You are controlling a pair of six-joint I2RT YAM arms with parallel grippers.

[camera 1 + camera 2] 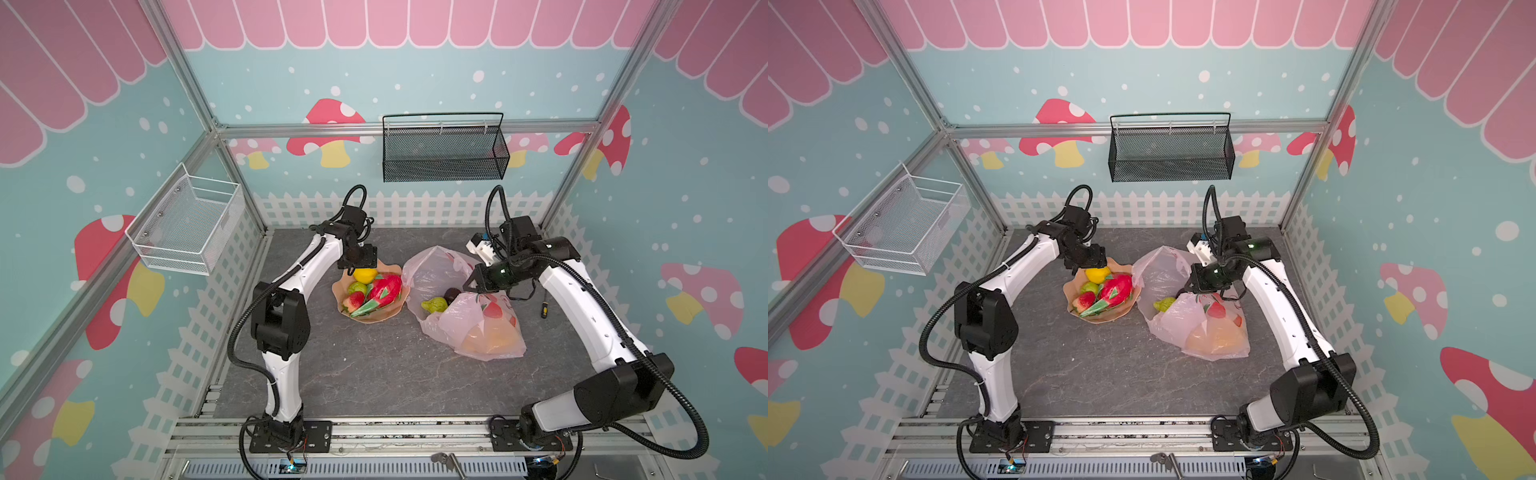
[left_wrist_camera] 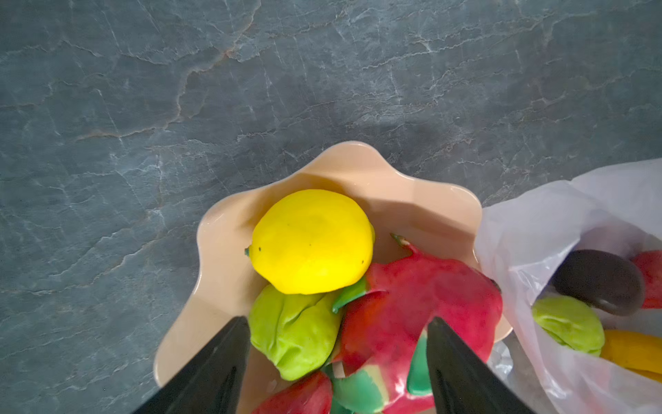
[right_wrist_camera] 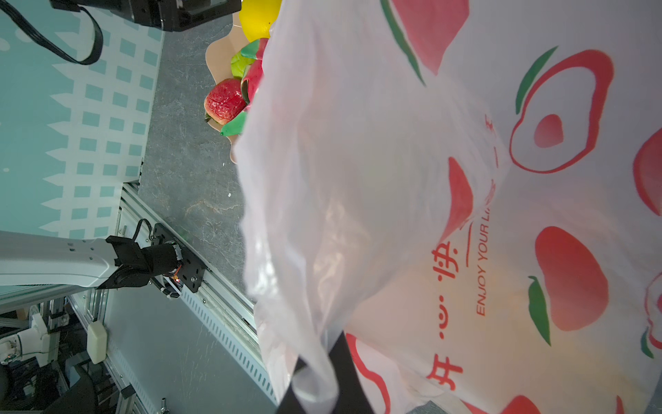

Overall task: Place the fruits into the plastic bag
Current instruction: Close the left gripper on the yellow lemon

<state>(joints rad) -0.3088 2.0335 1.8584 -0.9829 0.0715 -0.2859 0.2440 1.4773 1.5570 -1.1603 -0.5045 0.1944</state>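
Note:
The tan dish (image 1: pixel 386 318) holds a yellow fruit (image 2: pixel 311 242), a green one (image 2: pixel 293 333), the red dragon fruit (image 1: pixel 384 289) and a red strawberry-like fruit (image 3: pixel 225 100). My left gripper (image 2: pixel 338 358) hangs open just above them, its fingers on either side of the green fruit and the dragon fruit, touching nothing. To the right lies the plastic bag (image 1: pixel 428 270), its mouth held up by my right gripper (image 3: pixel 322 380), shut on the rim. Inside it are a green fruit (image 1: pixel 434 305), a dark brown one (image 1: pixel 452 294), a banana (image 2: pixel 630 349) and orange shapes (image 1: pixel 490 336).
A white wire basket (image 1: pixel 187 220) hangs on the left wall and a black mesh basket (image 1: pixel 444 151) on the back wall. A small black and yellow tool (image 1: pixel 543 309) lies right of the bag. The dish and bag nearly touch.

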